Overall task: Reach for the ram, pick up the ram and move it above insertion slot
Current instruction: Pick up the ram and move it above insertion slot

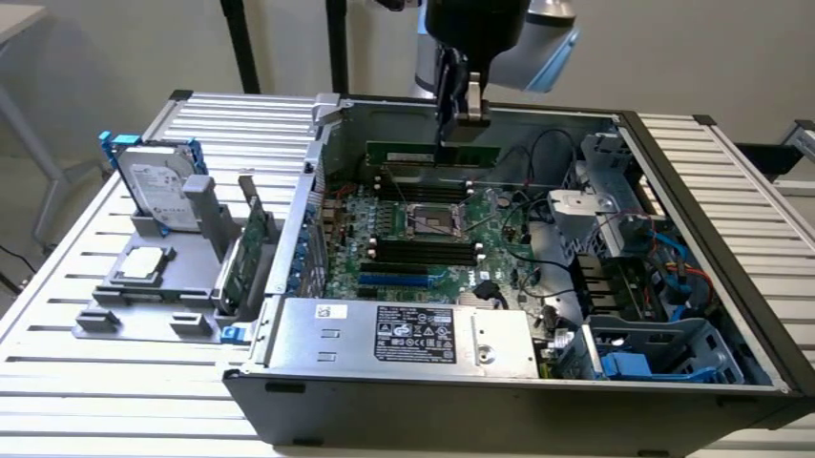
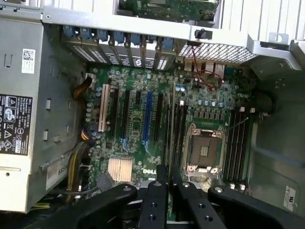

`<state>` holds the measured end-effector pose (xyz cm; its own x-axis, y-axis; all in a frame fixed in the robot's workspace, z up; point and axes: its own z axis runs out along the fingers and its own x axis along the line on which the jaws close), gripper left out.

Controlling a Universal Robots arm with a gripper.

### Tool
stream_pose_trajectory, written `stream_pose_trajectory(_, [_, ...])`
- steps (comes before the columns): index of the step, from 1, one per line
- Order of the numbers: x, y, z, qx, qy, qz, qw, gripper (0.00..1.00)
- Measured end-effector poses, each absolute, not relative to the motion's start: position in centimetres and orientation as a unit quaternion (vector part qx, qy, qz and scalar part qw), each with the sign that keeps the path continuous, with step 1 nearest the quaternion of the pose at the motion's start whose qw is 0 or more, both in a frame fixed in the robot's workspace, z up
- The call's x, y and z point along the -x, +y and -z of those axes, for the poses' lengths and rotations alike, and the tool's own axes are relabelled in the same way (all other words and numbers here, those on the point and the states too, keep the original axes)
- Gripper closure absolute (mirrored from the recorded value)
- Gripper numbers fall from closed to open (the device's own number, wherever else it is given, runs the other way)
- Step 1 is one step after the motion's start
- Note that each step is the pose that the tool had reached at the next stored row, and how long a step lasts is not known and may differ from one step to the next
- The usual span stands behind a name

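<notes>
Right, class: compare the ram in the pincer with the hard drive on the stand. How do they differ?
The ram is a thin green stick; the hard drive is a broad grey block with blue rails. The ram hangs in the pincer over the open case; the hard drive sits in a grey stand outside it, at the exterior view's left. Both stand on edge.

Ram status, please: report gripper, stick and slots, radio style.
Gripper shut on the ram, above the motherboard. Ram held edge-down over the insertion slot bank beside the processor socket. Nothing in the way.
</notes>
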<state>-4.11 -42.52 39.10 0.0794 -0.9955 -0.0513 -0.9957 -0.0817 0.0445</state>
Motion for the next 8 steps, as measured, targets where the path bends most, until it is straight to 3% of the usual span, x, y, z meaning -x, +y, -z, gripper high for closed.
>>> stream_pose_trajectory(8, [2.4, -42.2, -37.9, 0.729, 0.684, -0.034, 0.001, 0.86])
